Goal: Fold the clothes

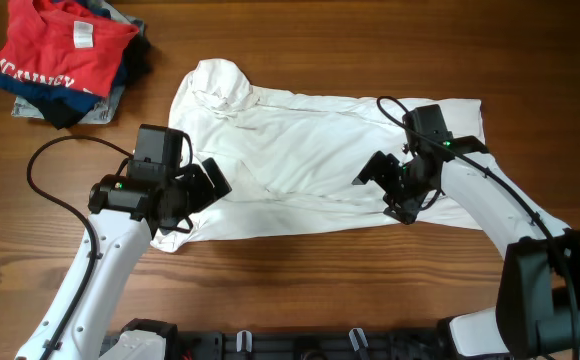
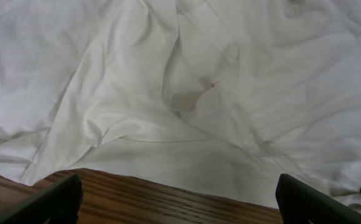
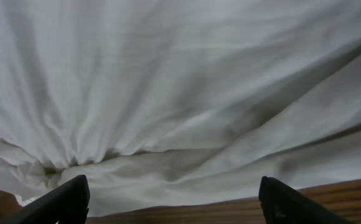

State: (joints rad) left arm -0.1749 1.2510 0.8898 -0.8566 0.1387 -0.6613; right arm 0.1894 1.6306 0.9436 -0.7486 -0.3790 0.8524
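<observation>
since the white shirt (image 1: 310, 150) lies spread across the table (image 1: 370, 290), left gripper (image 1: 208, 183) and right gripper (image 1: 388, 190) hover, jaws wide, over its near hem, likely readying a pinch.

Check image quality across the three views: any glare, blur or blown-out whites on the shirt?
Overhead: sharp, even light, no glare; shirt bright but its creases stay readable. Left wrist: fabric slightly soft, fingers dark and blurred at the bottom corners. Right wrist: dimmer and greyer, folds shaded, mildly soft.
</observation>
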